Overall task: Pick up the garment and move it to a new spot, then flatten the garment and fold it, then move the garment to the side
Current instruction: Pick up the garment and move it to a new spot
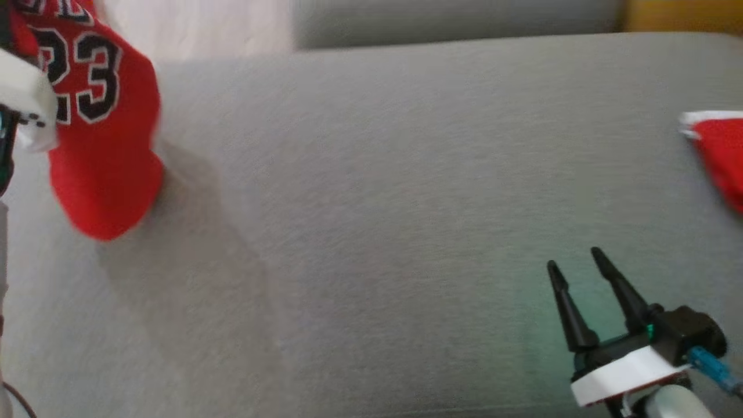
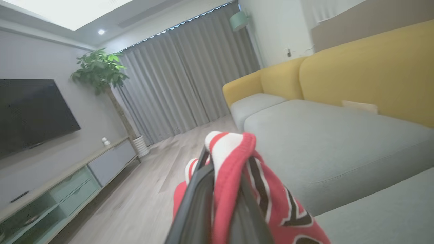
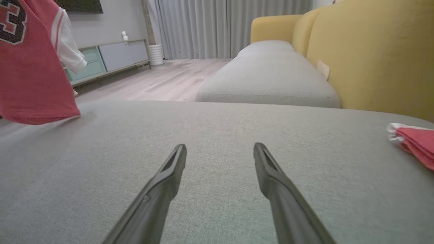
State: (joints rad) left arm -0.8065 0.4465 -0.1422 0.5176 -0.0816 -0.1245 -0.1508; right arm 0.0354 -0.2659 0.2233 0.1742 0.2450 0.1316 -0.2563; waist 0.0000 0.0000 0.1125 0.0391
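Left gripper (image 2: 222, 169) was clamped shut on the red jersey (image 2: 237, 196). The white-and-red trim was bunched up over its fingers and the rest of the cloth hung down below it. In the head view the hem dangled close to the grey cushion (image 1: 377, 203). Couldn't tell if it was actually touching.

Right gripper (image 1: 576, 261) was wide open with nothing in it, hovering low over the cushion and well apart from the jersey. A second folded red piece (image 1: 720, 151) lay off to its right.

Stuff I'd worry about:
- The pinch looked like it only had a bunched edge. That fabric looks slick, so a quick swing could let it slide out.
- It was hanging from one point, so it'd probably land in a crumpled heap and make flattening a pain.
- It hung near the cushion's edge, so a slip there could drop it on the floor.
- The right gripper could end up grabbing the other red piece by mistake.
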